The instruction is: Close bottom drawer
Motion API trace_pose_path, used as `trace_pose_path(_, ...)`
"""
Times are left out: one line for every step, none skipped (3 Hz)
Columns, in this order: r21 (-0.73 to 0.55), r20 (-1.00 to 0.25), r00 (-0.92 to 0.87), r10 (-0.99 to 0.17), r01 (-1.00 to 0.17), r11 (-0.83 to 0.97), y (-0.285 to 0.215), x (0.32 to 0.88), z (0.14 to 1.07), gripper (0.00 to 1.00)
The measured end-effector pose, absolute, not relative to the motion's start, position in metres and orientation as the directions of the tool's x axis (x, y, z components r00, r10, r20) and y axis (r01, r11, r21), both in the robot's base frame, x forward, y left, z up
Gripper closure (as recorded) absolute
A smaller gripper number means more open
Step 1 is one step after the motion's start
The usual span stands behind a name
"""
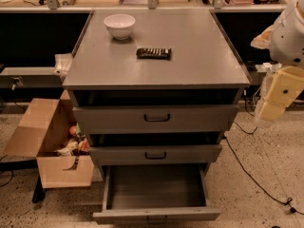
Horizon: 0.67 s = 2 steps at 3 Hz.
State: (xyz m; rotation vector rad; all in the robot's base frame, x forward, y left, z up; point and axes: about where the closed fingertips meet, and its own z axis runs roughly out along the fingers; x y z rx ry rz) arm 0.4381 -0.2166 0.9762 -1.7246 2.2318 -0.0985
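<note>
The grey metal cabinet [152,56] stands in the middle of the camera view. Its bottom drawer [156,215] is pulled far out towards me, and its plain grey tray [156,186] shows bare. The middle drawer front [156,154] and the top drawer front [156,118] each stand a little way out. My gripper [266,113], cream-coloured, hangs at the right edge beside the cabinet's top right corner. It points down and left, well above and to the right of the bottom drawer, touching nothing.
A white bowl [119,25] and a dark flat packet [153,53] lie on the cabinet top. An open cardboard box [52,146] with items stands on the floor at left. A black cable [256,175] runs across the floor at right. A cluttered desk is behind.
</note>
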Motion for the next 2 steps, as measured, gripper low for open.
trace_pose_path(-0.246,-0.207,-0.221,-0.953,-0.931,0.27,-0.217,0.438,0.976,0.0)
trace_pose_path(-0.164,-0.202,-0.238,-0.95,-0.948,0.273,-0.22,0.435,0.935,0.0)
